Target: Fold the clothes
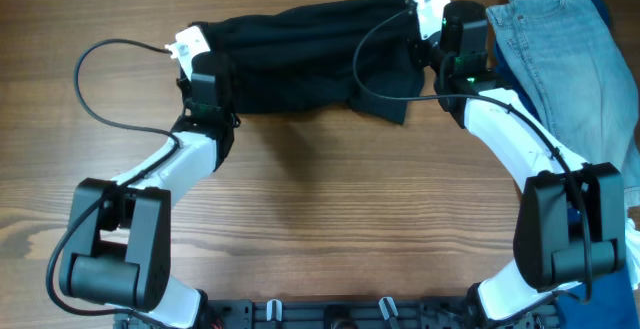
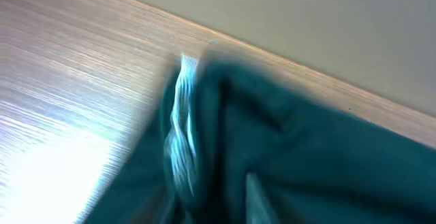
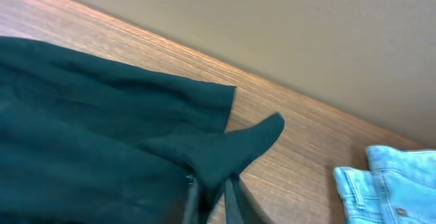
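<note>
Though blurred — a pale streak of light on the black garment [image 2: 306,156].

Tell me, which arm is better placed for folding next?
Probably right: a corner of the black garment lies between the fingers of the right gripper. The left gripper is at the other end, its hold unclear.

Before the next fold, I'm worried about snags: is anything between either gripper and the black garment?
Nothing visible is. The left gripper sits at the black garment's left end and the right gripper at its right end, with fabric between its jaws. The jeans lie further right, apart from the garment.
</note>
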`<state>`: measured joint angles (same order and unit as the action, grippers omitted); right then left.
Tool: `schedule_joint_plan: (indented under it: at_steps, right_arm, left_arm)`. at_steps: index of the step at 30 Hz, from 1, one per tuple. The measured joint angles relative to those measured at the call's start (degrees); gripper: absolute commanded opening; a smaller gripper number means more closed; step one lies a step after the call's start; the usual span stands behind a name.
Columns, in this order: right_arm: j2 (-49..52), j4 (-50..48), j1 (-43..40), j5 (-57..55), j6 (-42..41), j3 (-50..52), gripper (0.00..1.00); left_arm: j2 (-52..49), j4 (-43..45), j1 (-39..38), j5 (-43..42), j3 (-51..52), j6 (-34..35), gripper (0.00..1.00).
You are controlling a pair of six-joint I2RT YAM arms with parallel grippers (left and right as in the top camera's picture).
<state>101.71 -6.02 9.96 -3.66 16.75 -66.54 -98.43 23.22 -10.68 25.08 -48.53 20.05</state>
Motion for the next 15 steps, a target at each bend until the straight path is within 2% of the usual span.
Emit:
schedule_joint_plan:
  at_steps: [11,15]
  right_arm:
    - [0.0,1.25,-0.31,-1.79,-1.51,0.0,1.0]
    - [0.0,8.04,-0.31,-1.2,-7.32,-0.31,1.0]
  left_arm:
    - [0.0,-0.02,2.19,2.14,0.0,-0.04,1.0]
    - [0.0,-1.95,2.19,1.9,-0.02,-0.04,1.0]
